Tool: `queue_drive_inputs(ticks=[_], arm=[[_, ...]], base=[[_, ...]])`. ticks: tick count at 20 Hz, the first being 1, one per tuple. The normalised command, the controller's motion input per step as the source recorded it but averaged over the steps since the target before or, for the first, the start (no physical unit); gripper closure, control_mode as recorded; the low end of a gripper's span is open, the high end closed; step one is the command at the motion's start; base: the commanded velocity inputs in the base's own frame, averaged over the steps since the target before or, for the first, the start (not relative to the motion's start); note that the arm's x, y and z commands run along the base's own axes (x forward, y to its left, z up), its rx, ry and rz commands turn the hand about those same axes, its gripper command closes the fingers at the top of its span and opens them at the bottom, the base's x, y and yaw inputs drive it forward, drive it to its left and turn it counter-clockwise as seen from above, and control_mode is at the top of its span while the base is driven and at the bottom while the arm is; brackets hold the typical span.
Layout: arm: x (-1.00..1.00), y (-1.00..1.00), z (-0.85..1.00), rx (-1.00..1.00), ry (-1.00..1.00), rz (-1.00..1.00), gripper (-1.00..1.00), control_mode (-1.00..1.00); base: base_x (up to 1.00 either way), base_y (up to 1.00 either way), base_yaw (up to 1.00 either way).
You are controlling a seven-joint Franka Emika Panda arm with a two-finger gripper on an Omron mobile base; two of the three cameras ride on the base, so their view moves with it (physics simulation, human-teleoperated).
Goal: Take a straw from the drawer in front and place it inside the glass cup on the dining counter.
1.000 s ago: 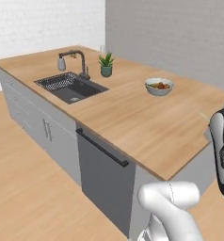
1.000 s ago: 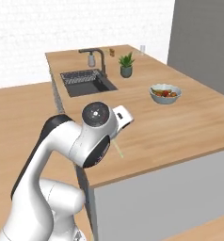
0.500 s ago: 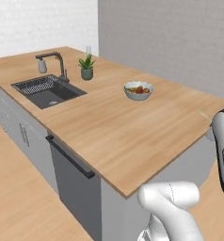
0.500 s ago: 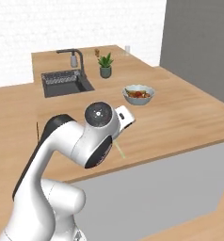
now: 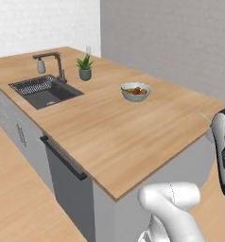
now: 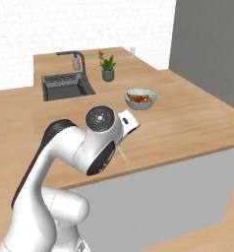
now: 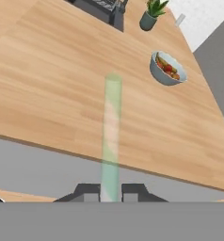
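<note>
Base on the move, and slowing! Whole scene slid leftward across both base views since a second ago, most of that slide in the first half-second, barely any after. No shift among the things themselves, just the cameras riding along. Same layout on the big light wood slab tabletop (image 5: 109, 134): dark sink (image 5: 43, 90) with its tap, small green potted plant (image 5: 85, 69), pale bowl of red and orange food (image 5: 135, 91).

Claw (image 7: 111, 192) unchanged through all of it: pinched narrow on the thin, pale green straw (image 7: 111, 136), its length reaching straight out ahead over the tabletop's near edge in the hand view. Same straw poking down past the wrist in the right base view (image 6: 123, 155), hanging over the near side of the slab and touching nothing.

Meaning for the task: pickup evidently done, carry leg under way. Small clear upright thing far back by the wall corner, beyond the plant (image 7: 180, 20), probably the glass cup, though too small to call for certain. Well apart from the straw, with bowl and plant in between. Next up, by the look of it: closing that gap, then tipping the straw upright over the rim. Main risk: such a thin stick swivelling in the grip on the way.
</note>
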Motion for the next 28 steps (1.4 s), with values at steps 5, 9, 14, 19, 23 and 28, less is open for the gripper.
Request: queue_drive_inputs(ticks=[5,9,14,19,23,28], arm=[[0.0,0.0,0.0,0.0,0.0,0.0,1.0,1.0],[0.0,0.0,0.0,0.0,0.0,0.0,1.0,1.0],[0.0,0.0,0.0,0.0,0.0,0.0,1.0,1.0],[0.0,0.0,0.0,0.0,0.0,0.0,1.0,1.0],[0.0,0.0,0.0,0.0,0.0,0.0,1.0,1.0],[0.0,0.0,0.0,0.0,0.0,0.0,1.0,1.0]], base=[[-0.3,-1.0,0.0],[-0.23,-1.0,0.0],[0.05,-1.0,0.1],[0.18,-1.0,0.14],[0.43,-1.0,0.19],[0.63,-0.99,0.24]])
